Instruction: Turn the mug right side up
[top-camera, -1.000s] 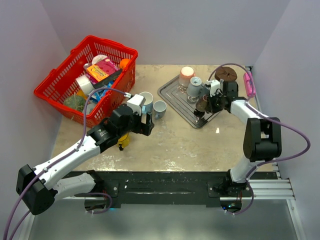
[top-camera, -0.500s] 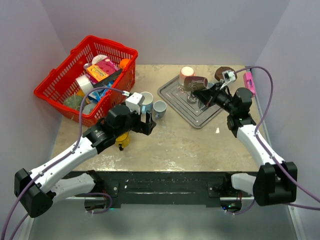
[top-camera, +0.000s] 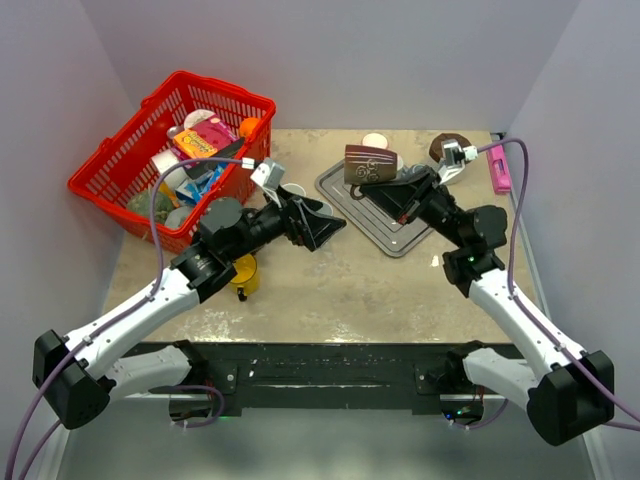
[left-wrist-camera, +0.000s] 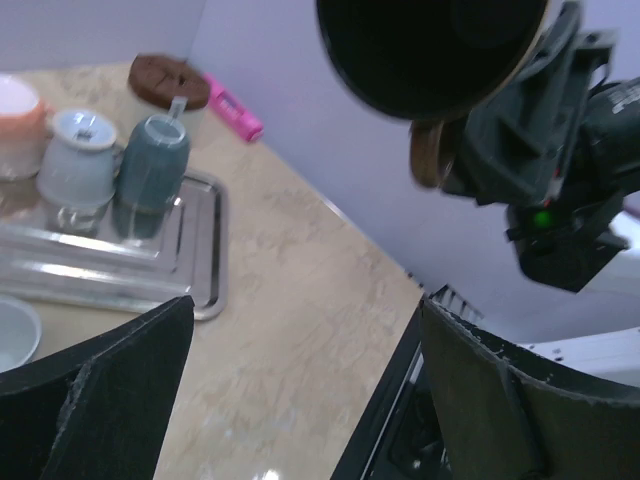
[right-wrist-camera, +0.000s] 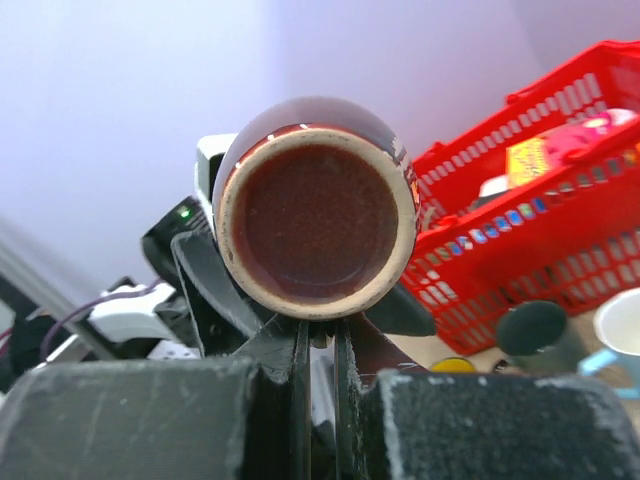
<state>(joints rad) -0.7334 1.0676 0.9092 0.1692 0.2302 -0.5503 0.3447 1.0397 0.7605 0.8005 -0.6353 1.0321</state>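
Status: task partly done.

- Mug (top-camera: 367, 163): brown, held in the air over the far end of the tray (top-camera: 400, 235), touching nothing but the right gripper (right-wrist-camera: 320, 345). It lies on its side. The right wrist view looks straight at the unglazed base, and the left wrist view looks into the dark mouth. So it is neither upside down nor upright, roughly halfway through the turn.
- Right gripper: fingers drawn together to a thin slit just under the mug. They appear to pinch the handle, which shows as a tan loop in the left wrist view. The contact itself is hidden behind the mug body.
- Left gripper (top-camera: 322, 225): raised off the table (top-camera: 350, 290), fingers spread wide and empty, pointed at the mug's mouth but well apart from it.
- Other items: three small cups (left-wrist-camera: 110, 165) stand upside down on the tray, and the red basket (top-camera: 110, 160) sits far left. Neither is involved.

Left to do, as I judge it: rotate the mug the rest of the way until the mouth faces up, lower it onto the tray or table, then release. The open left gripper could be positioned for a handover, but I cannot confirm that.

Risk: a pinch on the handle alone may let the mug swing during the wrist roll.
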